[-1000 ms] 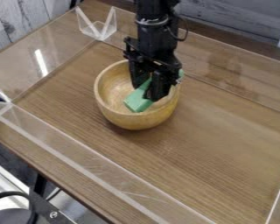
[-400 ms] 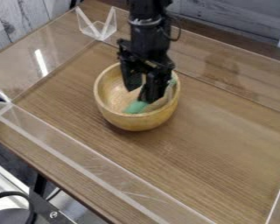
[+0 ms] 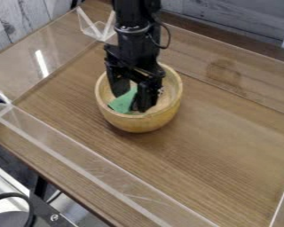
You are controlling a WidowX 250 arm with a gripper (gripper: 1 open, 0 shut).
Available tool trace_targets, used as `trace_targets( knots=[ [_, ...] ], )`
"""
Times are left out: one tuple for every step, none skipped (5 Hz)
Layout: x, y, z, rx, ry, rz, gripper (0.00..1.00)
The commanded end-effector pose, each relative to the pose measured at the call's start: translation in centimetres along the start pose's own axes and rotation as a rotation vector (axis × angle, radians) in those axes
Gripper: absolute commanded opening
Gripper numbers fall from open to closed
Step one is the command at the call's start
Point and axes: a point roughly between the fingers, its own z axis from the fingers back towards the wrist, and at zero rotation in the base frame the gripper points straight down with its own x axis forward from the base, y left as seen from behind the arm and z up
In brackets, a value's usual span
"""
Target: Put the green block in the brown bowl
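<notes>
The green block (image 3: 124, 99) is lying inside the brown bowl (image 3: 169, 99), leaning against the inner wall on the side toward the camera's left, with its upper part hidden behind the gripper (image 3: 134, 91). The bowl is resting on the wooden table (image 3: 216, 133), toward the back of the surface and well away from the clear plastic walls (image 3: 61, 146) that are fencing it in.

The step in hand appears to be the release and withdrawal. Doing it well is a matter of lifting straight up out of the bowl, keeping both fingers clear of the block and of the rim, so that neither the block is dragged out nor the bowl is tipped or pushed across the table.

The gripper is pointing straight down over the bowl's middle, its black fingers (image 3: 114, 82) reaching below the rim. The jaws are standing spread apart, with the block showing between and below them rather than being pinched. Whether a fingertip is brushing the block cannot be told from this view; nothing seems to be held.
</notes>
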Motion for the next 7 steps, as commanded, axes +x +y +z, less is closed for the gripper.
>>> trace_targets(
  knots=[
    [0.2, 0.4, 1.5, 0.038, -0.044, 0.004, 1.00],
    [0.1, 0.3, 2.2, 0.056, -0.049, 0.001, 1.00],
    [0.6, 0.0, 4.0, 0.083, -0.045, -0.001, 1.00],
    [1.2, -0.2, 5.8, 0.111, -0.040, -0.002, 1.00],
    [1.8, 0.4, 8.2, 0.078, -0.101, 0.039, 1.00],
    [1.8, 1.2, 8.9, 0.043, -0.134, 0.072, 1.00],
    [1.3, 1.0, 8.5, 0.051, -0.136, 0.066, 1.00]
  ],
)
